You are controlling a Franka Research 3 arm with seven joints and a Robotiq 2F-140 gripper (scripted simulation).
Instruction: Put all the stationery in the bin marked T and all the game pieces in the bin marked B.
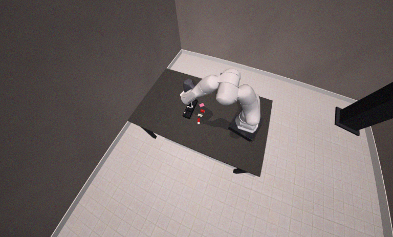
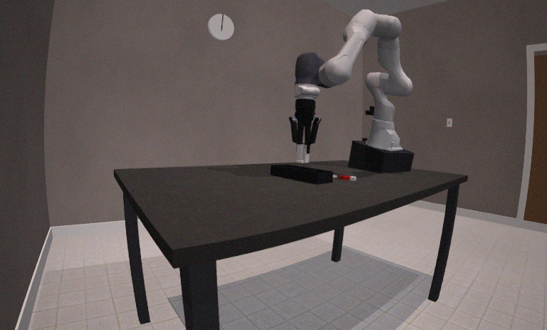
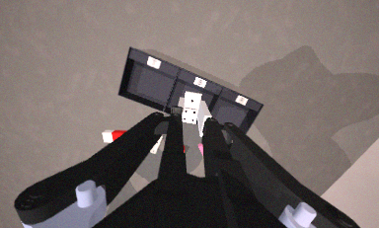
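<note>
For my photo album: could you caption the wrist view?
Gripper carrying a white die above a black three-compartment bin.

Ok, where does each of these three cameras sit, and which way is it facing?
Top: high in the room, looking down on the table; the whole arm shows.
Exterior: beyond the table's far end, facing the arm's base; the gripper shows.
Wrist: on the gripper, looking down past its fingers at the held die.
All three share the bins.
</note>
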